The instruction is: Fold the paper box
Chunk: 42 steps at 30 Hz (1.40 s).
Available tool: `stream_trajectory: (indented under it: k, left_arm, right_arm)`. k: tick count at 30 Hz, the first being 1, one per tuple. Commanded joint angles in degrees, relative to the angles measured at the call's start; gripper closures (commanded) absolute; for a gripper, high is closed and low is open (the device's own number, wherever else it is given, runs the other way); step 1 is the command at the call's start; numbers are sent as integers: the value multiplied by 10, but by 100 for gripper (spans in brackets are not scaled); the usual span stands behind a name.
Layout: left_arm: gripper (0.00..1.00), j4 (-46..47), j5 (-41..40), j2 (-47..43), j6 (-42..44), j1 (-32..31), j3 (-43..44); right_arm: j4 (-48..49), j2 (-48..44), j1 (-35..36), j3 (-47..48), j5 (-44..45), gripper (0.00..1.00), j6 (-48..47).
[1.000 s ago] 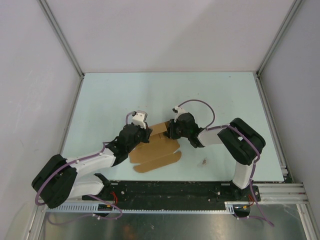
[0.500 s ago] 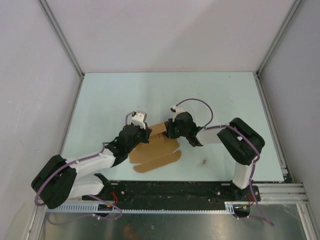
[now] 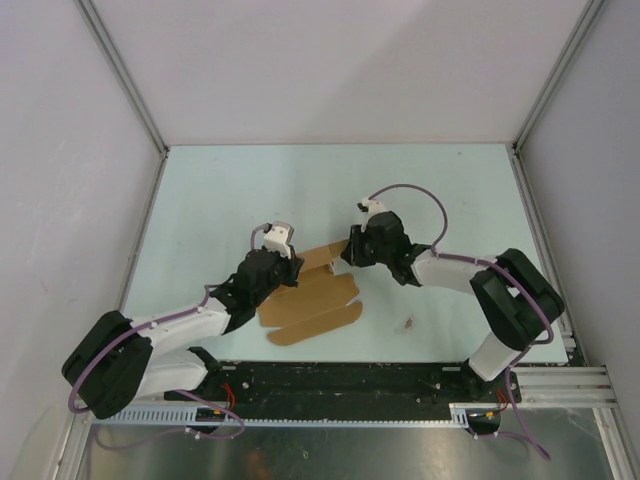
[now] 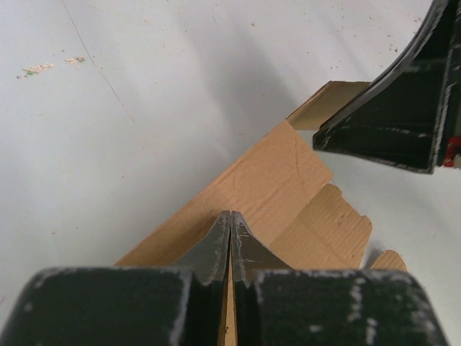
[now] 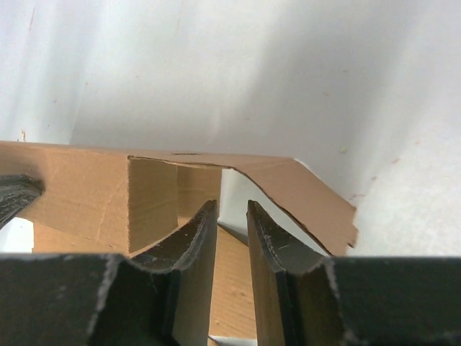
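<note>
Top view: paper box sits part-folded on the tabletop betw. left arm & right arm. Left wrist: left fingers pinched shut on a box edge; a hard shove from the right could tear or slip it. Right wrist: right fingers narrowly apart, nothing betw. them, near the upright flap; unheld, it may flop flat.

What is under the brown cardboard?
The pale table shows all around the paper box, which lies on it. Its far end is lifted, pinched by the left gripper. Anything beneath the flat part is covered.
</note>
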Motion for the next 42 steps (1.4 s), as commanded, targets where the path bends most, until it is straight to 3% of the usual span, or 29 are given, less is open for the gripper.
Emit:
stream_trajectory:
  k: [1,5,14,25,42]
  left_arm:
    - [96,-20,-4,-6,-3,-4,-7]
    - [95,-20,-4,-6,-3,-4,-7]
    - [95,-21,-5,-9,-4,-4,-7]
    - [95,-22,-6,-9,-4,-4,-7]
    - [95,-23,-5,-7,-3,-4,-7]
  right_arm:
    - [-52,-53,-9,0,39,71,-33]
    - [-67,-92,-23,0,45,68,-51]
    - [-102,-134,-59,1,30,41,-172]
    - [-113,-115,-71,18,-105,41,-331]
    - [-115,-39,-69,72,-96,50,-392]
